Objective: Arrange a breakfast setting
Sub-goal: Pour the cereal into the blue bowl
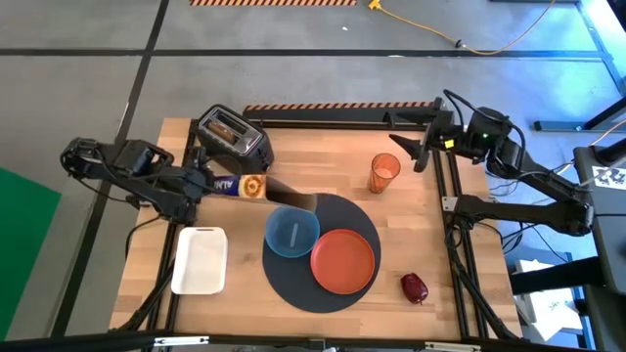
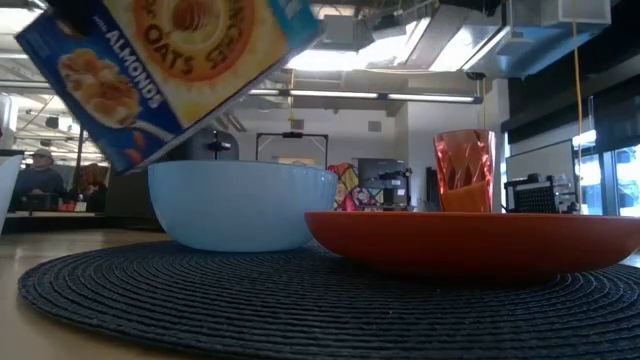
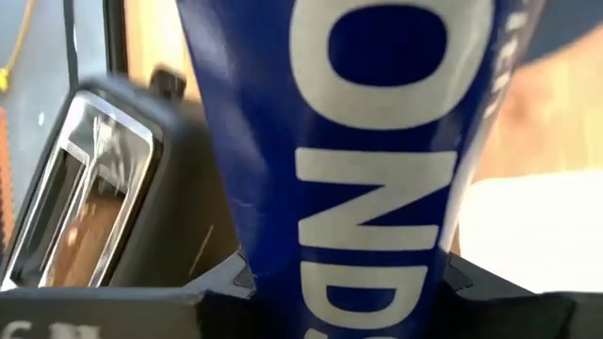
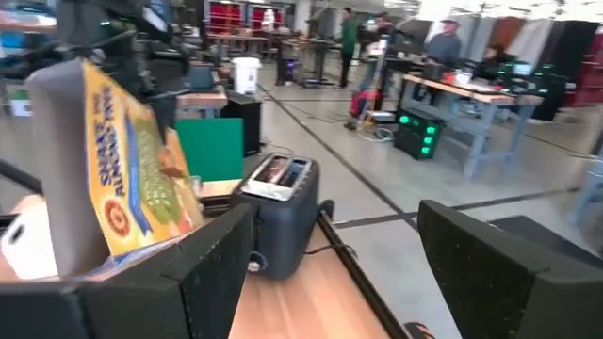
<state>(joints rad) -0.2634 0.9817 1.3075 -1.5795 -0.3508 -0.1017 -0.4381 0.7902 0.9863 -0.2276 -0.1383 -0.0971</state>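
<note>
My left gripper [image 1: 207, 184] is shut on a blue cereal box [image 1: 256, 190], which is tilted above the blue bowl [image 1: 291, 234]. The bowl and the orange plate [image 1: 343, 261] rest on the round dark-grey mat [image 1: 323, 293]. The translucent orange cup [image 1: 383, 172] stands on the table behind the mat. The brown toast slice [image 1: 226, 128] sticks up in a slot of the black toaster [image 1: 238, 139]. The small dark-red fruit [image 1: 414, 287] lies right of the mat. My right gripper [image 1: 422, 154] is open and empty at the far right. My left gripper pinches the cereal box near its end away from the bowl [image 3: 344, 240], across the narrow blue side between the two fingers. The fingers come steeply down from the table's left, along the box. The box is lifted clear and tilted, its other end [image 1: 301, 201] above the bowl's far rim.
A white rectangular tray [image 1: 201, 259] lies at the near left. The toaster stands at the far left, close behind the box. A black frame rail [image 1: 342, 115] runs along the far edge. Bare wood shows between the cup and the fruit.
</note>
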